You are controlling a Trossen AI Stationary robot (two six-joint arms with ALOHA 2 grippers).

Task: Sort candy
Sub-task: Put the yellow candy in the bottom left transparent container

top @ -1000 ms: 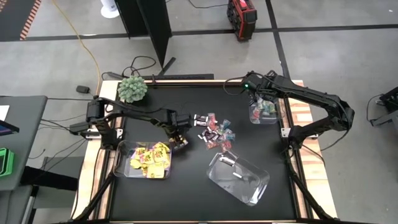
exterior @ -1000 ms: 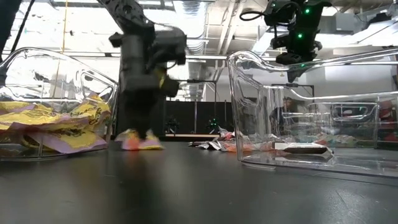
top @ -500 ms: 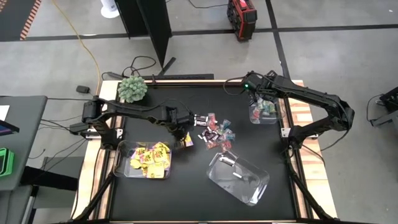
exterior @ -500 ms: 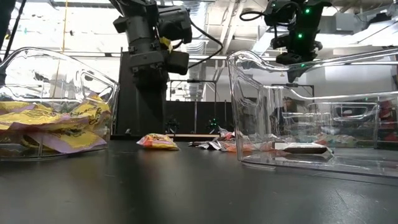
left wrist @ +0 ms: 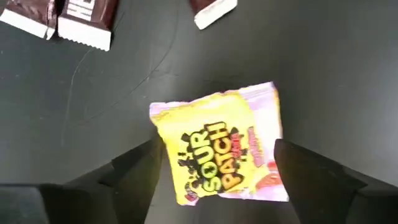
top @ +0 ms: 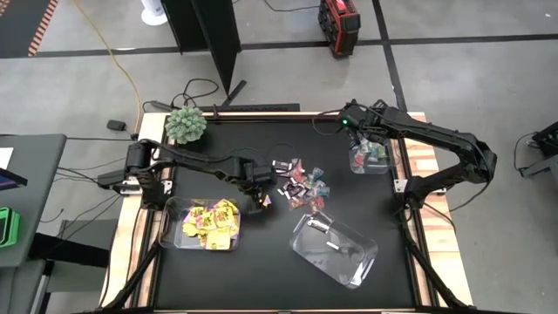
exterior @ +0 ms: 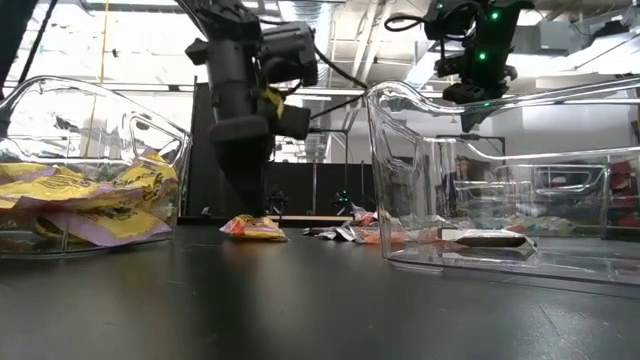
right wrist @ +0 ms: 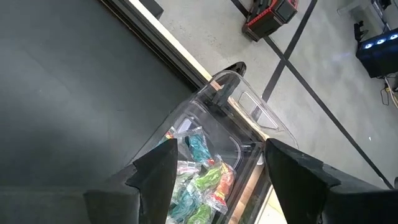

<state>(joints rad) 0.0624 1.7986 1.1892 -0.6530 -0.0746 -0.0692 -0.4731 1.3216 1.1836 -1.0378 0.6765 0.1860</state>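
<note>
The left gripper [left wrist: 214, 168] hangs with fingers spread on either side of a yellow packet [left wrist: 217, 149] lying flat on the black table [top: 261, 279], just right of the bin of yellow packets [top: 205, 223]. The loose candy pile [top: 301, 181] lies at mid-table. The right gripper [right wrist: 214, 177], fingers apart and empty, hovers above the far-right bin [right wrist: 208, 146] of teal-and-pink sweets [right wrist: 199, 177].

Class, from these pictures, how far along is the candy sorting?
Done: yellow packets fill the left bin, teal-and-pink sweets the right bin. In hand: the open left gripper straddles one yellow packet lying on the table. Left: the loose pile mid-table. The right gripper waits open above its bin.
</note>
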